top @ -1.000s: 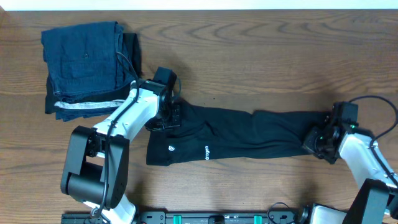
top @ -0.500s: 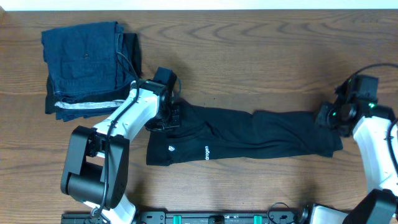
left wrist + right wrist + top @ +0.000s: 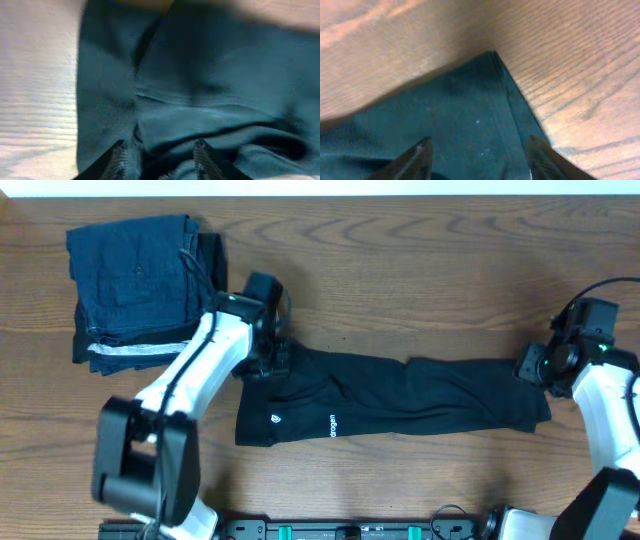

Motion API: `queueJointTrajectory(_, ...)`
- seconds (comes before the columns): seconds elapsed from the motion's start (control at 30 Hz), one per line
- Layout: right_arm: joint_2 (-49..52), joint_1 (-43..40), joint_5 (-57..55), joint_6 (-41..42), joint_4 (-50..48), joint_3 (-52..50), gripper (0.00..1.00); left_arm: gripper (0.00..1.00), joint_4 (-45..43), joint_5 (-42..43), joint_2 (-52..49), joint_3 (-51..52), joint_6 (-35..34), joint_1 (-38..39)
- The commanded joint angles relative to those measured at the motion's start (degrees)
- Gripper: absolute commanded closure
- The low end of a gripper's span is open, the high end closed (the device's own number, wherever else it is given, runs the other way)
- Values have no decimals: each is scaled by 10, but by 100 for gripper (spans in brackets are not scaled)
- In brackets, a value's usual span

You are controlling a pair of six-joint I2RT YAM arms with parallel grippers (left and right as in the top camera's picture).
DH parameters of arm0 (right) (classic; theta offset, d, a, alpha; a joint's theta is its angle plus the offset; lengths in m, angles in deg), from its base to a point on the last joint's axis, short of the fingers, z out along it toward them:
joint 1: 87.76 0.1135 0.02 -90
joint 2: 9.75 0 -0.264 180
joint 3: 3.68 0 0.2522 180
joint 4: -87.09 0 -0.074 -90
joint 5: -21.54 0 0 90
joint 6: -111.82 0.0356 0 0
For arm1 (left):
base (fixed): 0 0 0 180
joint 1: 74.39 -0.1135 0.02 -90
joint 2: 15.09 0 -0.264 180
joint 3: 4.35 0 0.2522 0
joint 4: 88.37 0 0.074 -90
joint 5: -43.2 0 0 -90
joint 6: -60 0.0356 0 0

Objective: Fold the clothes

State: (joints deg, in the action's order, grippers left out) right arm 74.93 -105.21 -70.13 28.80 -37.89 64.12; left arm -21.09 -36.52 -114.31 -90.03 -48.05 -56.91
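Nearest the robot's base, the black T-shirt point(image 3: 400, 395) is lying across the middle of the table point(image 3: 430, 270) as a long narrow band. It is running from about 9 o'clock to 3 o'clock, with its tiny white logo marks point(image 3: 332, 423) showing along the near edge at roughly 7 o'clock. That shape is suggesting the lengthwise folding is done, though the layers are looking rumpled toward the middle.

Just beyond, the left gripper point(image 3: 272, 365) is hovering at the band's far corner at 9 o'clock. Its wrist view is showing the fingers point(image 3: 119, 159) spread, with bunched cloth lying under and between them, unpinched. The right gripper point(image 3: 528, 367) is sitting over the far corner at 3 o'clock, its fingers point(image 3: 416, 161) likewise standing wide apart and holding nothing.

What is remaining, I judge, is the crosswise folding, bringing one end over the other, and some smoothing.

Farthest, at 10 o'clock, a stack of dark blue folded garments point(image 3: 135, 280) is resting near the band's 9 o'clock end.
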Motion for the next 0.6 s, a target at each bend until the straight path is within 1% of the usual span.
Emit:
queueJointTrajectory(0.0,19,-14,-14,-29,-8,-9,48,50,14,-5,54,-19,-1,-1)
queueJointTrajectory(0.17,56,-44,-11,-46,-19,-9,50,47,52,-5,92,-19,-8,-21)
queueJointTrajectory(0.23,72,-53,-11,-60,-25,-9,54,47,70,-5,97,-19,-10,-34)
queueJointTrajectory(0.4,94,-61,5,-81,-47,-9,54,47,93,-5,96,-17,-9,-59)
queueJointTrajectory(0.5,104,-61,1,-82,-48,-10,49,47,92,-5,96,-17,-10,-62)
queueJointTrajectory(0.57,113,-62,-7,-81,-49,-10,47,47,93,-5,96,-17,-10,-62)
